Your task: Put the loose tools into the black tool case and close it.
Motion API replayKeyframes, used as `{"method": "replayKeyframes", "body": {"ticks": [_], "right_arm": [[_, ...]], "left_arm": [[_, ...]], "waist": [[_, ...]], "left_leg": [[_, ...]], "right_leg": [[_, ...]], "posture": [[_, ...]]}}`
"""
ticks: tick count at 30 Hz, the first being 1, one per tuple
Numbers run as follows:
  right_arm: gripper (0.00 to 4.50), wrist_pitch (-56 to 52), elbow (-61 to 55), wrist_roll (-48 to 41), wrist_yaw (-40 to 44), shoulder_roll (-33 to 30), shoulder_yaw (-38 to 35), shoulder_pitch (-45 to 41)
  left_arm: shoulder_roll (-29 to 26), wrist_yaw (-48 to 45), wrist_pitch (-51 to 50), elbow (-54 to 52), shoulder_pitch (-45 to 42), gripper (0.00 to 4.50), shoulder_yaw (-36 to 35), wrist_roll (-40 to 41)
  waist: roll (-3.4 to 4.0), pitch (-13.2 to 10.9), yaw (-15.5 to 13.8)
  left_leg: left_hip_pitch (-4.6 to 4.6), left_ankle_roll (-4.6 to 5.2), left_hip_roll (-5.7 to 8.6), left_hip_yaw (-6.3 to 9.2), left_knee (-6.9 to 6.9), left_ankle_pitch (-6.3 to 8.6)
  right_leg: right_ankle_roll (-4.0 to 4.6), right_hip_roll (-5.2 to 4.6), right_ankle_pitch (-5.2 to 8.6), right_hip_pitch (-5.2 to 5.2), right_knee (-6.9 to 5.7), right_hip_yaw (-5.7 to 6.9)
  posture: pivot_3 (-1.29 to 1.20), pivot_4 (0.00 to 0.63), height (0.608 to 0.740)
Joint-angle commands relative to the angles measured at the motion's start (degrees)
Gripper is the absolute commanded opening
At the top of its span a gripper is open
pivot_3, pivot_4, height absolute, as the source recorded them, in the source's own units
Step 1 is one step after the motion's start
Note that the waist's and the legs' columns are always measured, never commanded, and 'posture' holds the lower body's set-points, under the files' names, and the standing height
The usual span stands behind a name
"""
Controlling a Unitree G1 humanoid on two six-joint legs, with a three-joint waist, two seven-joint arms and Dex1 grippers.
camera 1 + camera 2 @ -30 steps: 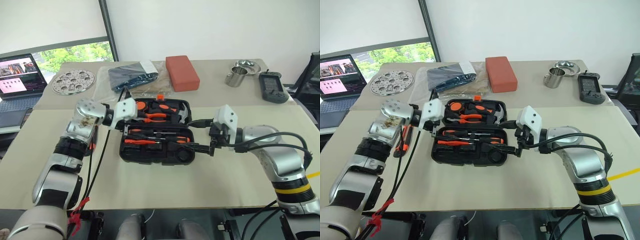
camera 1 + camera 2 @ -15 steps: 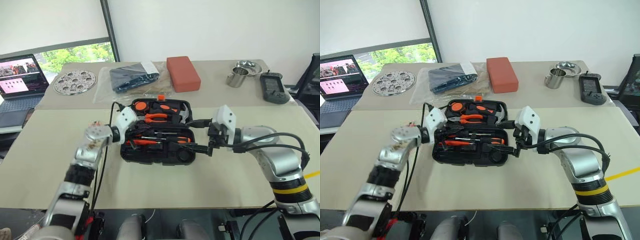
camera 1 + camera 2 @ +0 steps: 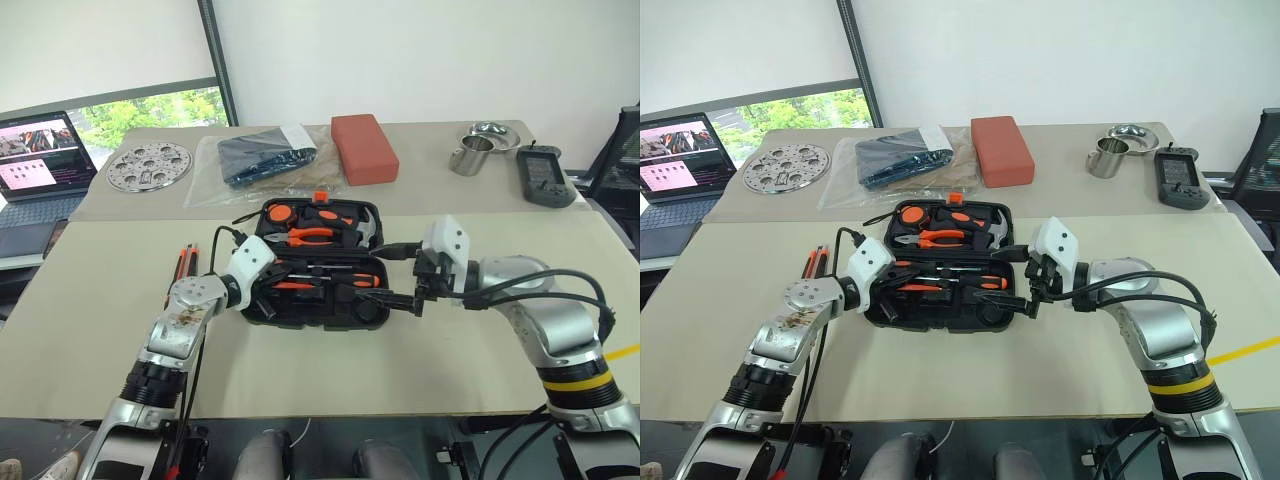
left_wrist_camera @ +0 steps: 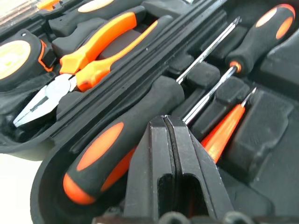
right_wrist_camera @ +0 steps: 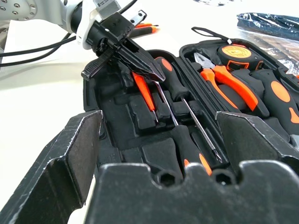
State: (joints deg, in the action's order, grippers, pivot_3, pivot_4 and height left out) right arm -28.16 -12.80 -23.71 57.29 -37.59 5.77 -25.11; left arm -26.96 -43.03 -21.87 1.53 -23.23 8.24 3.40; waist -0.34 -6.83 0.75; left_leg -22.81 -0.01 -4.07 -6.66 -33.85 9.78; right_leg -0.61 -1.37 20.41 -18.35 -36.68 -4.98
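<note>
The left gripper (image 5: 140, 65) is pinched shut on nothing, tip over the open black plastic tool case (image 3: 300, 310). Right gripper (image 3: 385, 297) is spread wide and empty at the case's right edge. Two orange-and-black-handled screwdrivers (image 4: 117, 149) sit slotted inside, partly hidden. Two orange-black tools lie loose on the table just left of the case.

— Where's your left pincer (image 3: 887, 308) now?
— Your left arm reaches forward, wrist angled down and toward your right, its two black fingers (image 4: 180, 158) pressed flat together with nothing between them.
— And your right pincer (image 3: 385, 297)?
— It points toward your left, slightly downward, jaws spread wide and empty.
</note>
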Motion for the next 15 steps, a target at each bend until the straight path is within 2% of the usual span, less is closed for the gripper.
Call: {"method": "replayKeyframes", "body": {"ticks": [1,15], "right_arm": [[4.50,1.39,-0.88,0.00,-0.12,0.34,-0.80,-0.28],[4.50,1.44,-0.59,0.03,-0.05,0.31,-0.79,-0.40]], "left_arm": [[-1.56,0.11,2.50,1.51,1.94,0.05,3.27,-3.59],[-0.89,0.50,3.10,0.82,6.22,0.05,4.81,-4.17]], "waist": [[0.01,0.01,0.05],[0.13,0.11,0.28]], "left_leg": [[0.02,0.00,0.00,0.00,0.00,0.00],[0.21,0.06,-0.01,-0.10,0.06,0.05]], "right_leg": [[0.00,0.01,0.00,0.01,0.00,-0.01],[0.00,0.02,0.00,0.08,0.01,-0.30]], "posture": [[0.00,0.150,0.740],[0.00,0.150,0.740]]}}
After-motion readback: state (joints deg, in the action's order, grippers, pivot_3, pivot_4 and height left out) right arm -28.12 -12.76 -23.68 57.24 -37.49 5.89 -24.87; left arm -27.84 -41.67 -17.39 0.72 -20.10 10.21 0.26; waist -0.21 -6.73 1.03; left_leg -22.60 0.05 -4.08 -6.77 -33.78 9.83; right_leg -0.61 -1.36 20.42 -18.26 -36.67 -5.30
